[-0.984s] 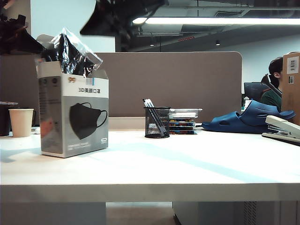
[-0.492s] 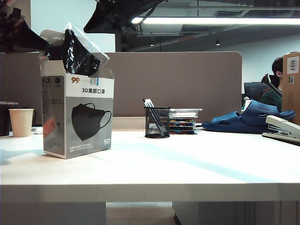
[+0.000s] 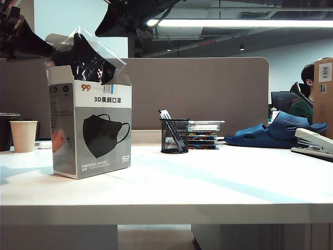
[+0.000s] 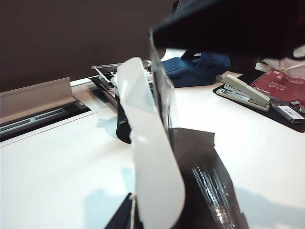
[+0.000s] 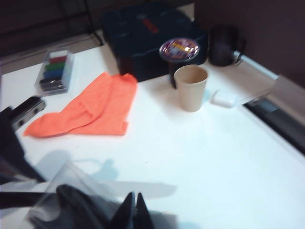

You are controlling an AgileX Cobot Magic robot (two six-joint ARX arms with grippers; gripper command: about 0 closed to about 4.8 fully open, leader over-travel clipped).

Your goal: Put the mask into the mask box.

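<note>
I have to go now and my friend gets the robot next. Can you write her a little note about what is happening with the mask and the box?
Left tool: shut, up at the left of the mask box, holding the box's flap.
Right tool: shut, fingertips together just over the mask.
Mask: sealed in its clear wrapper, lower part down in the open box top, the rest sticking out at a slant.
Mask box: upright on the white table, flaps open.
Done: mask started into the box.
Left: push it all the way in, then pull both tools away.
</note>
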